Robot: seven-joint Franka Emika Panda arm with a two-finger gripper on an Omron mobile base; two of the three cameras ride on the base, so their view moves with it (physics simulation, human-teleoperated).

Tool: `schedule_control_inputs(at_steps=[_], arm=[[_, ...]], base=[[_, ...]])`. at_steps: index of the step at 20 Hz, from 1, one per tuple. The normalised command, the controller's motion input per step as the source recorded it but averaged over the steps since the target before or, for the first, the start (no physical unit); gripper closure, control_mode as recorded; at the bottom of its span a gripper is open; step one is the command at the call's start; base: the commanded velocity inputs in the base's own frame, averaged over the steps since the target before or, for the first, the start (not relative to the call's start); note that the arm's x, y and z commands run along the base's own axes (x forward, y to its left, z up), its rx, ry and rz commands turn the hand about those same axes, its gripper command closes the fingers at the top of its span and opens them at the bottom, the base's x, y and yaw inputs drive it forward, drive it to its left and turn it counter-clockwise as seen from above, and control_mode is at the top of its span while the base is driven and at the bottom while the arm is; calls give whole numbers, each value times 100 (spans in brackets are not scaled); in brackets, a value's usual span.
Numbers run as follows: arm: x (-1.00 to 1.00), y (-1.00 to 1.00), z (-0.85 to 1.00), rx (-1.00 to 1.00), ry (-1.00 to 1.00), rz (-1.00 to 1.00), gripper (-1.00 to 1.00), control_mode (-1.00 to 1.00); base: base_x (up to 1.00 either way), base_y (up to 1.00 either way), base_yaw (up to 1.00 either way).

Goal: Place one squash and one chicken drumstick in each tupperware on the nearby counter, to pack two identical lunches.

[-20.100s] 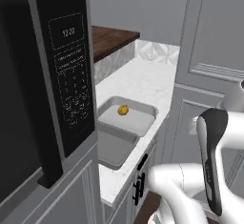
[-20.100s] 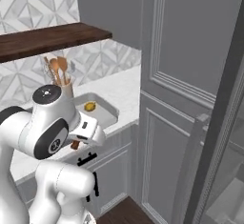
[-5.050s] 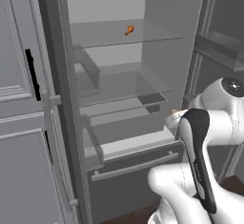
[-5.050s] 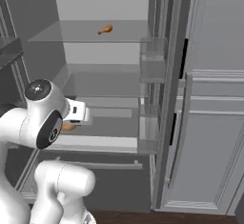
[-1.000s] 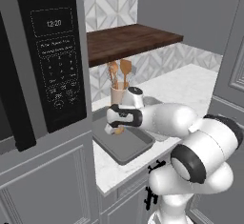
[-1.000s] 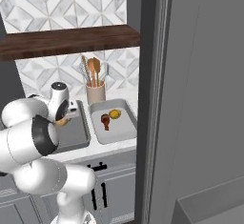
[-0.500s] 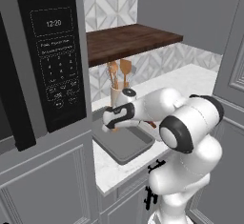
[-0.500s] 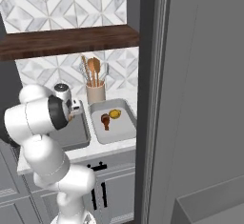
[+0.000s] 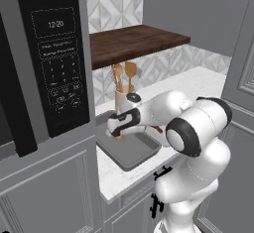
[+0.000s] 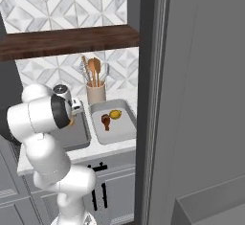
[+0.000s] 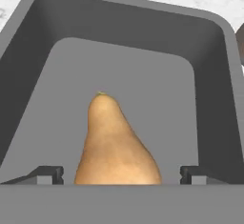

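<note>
Hovering tool (image 11: 122, 175), squash (image 11: 116, 147), tupperware (image 11: 209, 75) walls apart

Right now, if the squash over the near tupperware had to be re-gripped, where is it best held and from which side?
Probably across the wide lower bulb of the squash, coming straight down from above. It tapers to a narrow neck with a small green tip, where fingers could slip. The gripper already straddles the bulb above the tupperware's open floor; contact cannot be confirmed.

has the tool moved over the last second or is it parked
Parked. Against the utensil crock, the tool has stayed put over the near tupperware, with the squash between its fingers.
</note>
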Motion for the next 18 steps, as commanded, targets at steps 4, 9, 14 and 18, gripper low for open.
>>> schedule_control_inputs(at_steps=[4,9,14,18], arm=[[-64,-52,87,3,-5,-1,-100,-100],[-76,-97,100,3,-12,-11,-100,-100],[-83,-83,73,0,1,-23,-100,-100],[-63,-42,96,0,21,-43,-100,-100]], base=[[0,0,0],[0,0,0],[0,0,0],[0,0,0]])
